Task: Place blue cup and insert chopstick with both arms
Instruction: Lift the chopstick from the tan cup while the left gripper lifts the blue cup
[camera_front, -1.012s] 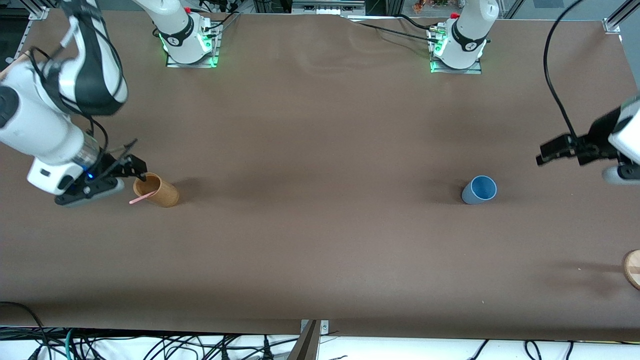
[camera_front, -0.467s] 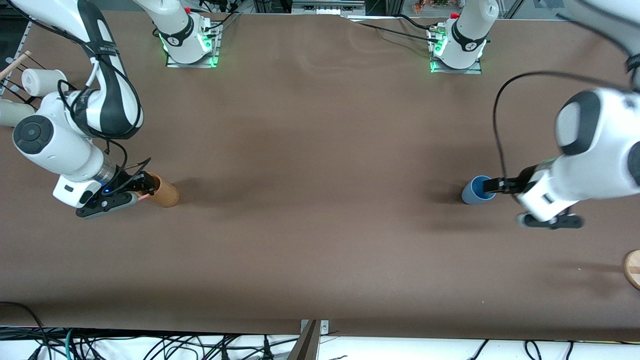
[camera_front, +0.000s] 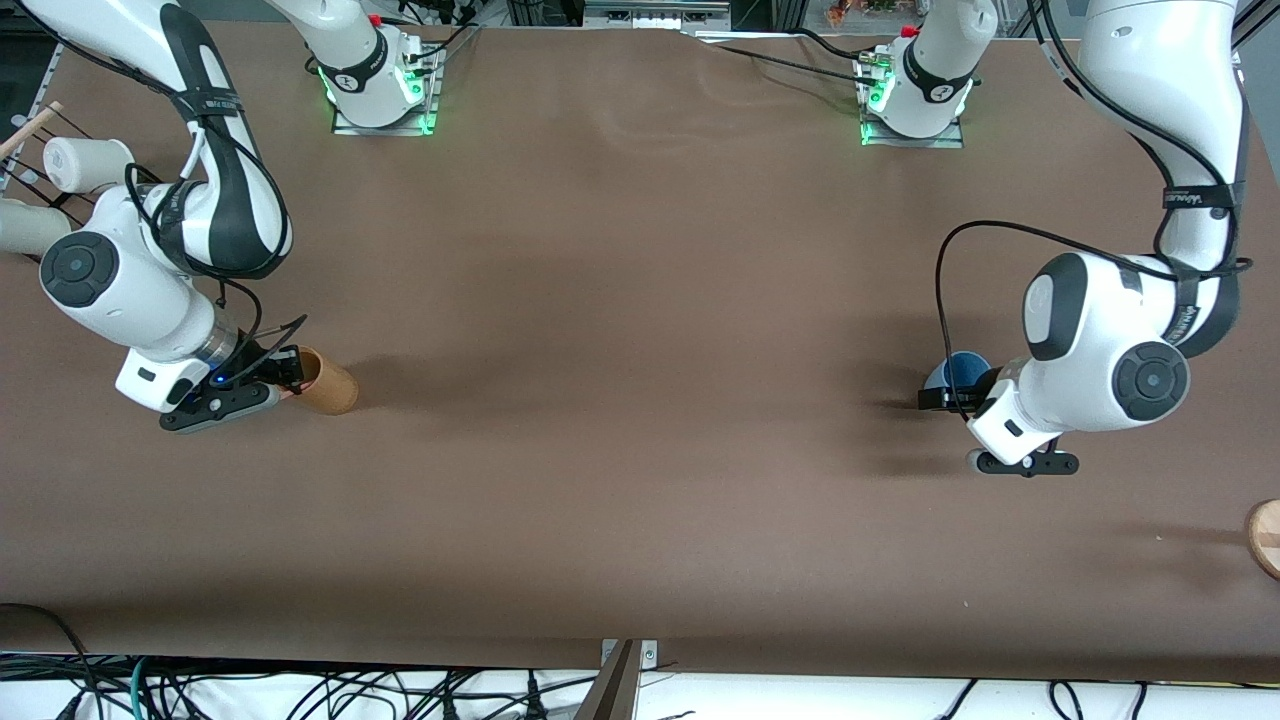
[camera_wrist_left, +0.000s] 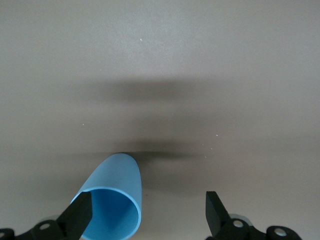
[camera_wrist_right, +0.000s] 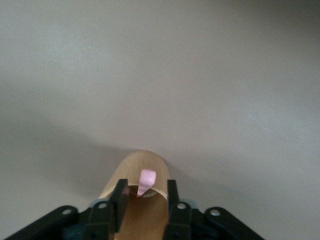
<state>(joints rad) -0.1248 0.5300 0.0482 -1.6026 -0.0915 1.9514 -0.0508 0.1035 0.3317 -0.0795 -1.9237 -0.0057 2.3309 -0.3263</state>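
Observation:
The blue cup (camera_front: 960, 368) stands upright toward the left arm's end of the table, partly hidden under the left arm. In the left wrist view the cup's (camera_wrist_left: 114, 197) mouth faces the camera. My left gripper (camera_front: 940, 397) is low at the cup's mouth and open (camera_wrist_left: 147, 216), with one finger in front of the cup's rim and the other well clear of it. The pink chopstick (camera_wrist_right: 146, 182) sticks out of a tan cup (camera_front: 328, 385) standing upright. My right gripper (camera_front: 288, 373) is open at that cup's mouth (camera_wrist_right: 146, 197), a finger on each side of the chopstick, not touching it.
White cups (camera_front: 78, 163) and a wooden stick (camera_front: 30, 125) lie at the right arm's end of the table. A round wooden piece (camera_front: 1265, 537) sits at the table edge at the left arm's end. The brown table (camera_front: 640, 400) stretches between the two cups.
My left arm has swung down from the table's end and brought its open gripper to the blue cup's mouth. My right gripper has moved in over the tan cup's mouth, around the chopstick.

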